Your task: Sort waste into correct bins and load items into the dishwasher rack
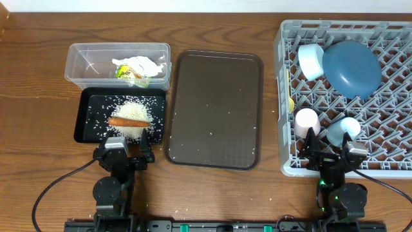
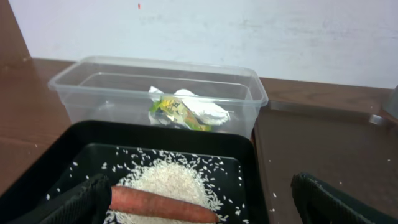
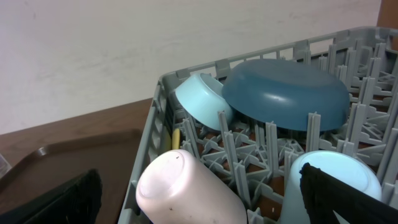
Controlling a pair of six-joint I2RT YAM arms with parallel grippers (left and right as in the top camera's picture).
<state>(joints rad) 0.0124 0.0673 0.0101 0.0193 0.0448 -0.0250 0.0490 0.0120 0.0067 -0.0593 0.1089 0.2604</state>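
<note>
Crumpled white paper with green-orange wrapper scraps (image 1: pixel 136 69) lies in the clear tub (image 1: pixel 78 64). Rice (image 1: pixel 135 111) and an orange stick (image 1: pixel 129 122) lie in the black tray (image 1: pixel 87 126). My left gripper (image 1: pixel 124 153) hovers open at that tray's near edge, the stick (image 2: pixel 165 205) showing between its fingers. In the grey rack (image 1: pixel 281 96) sit the dark blue bowl (image 1: pixel 351 67), smaller bowl (image 1: pixel 311 61), pink cup (image 1: pixel 307 121), light blue cup (image 1: pixel 343 129) and yellow spoon (image 1: pixel 291 103). Over the rack's near left corner my right gripper (image 1: pixel 331 153) is open above the pink cup (image 3: pixel 186 190).
A large dark brown serving tray (image 1: pixel 214 109) with a few stray rice grains lies between the two bins and the rack. Cables run out to the sides from both arms. A white wall stands beyond the table's far edge.
</note>
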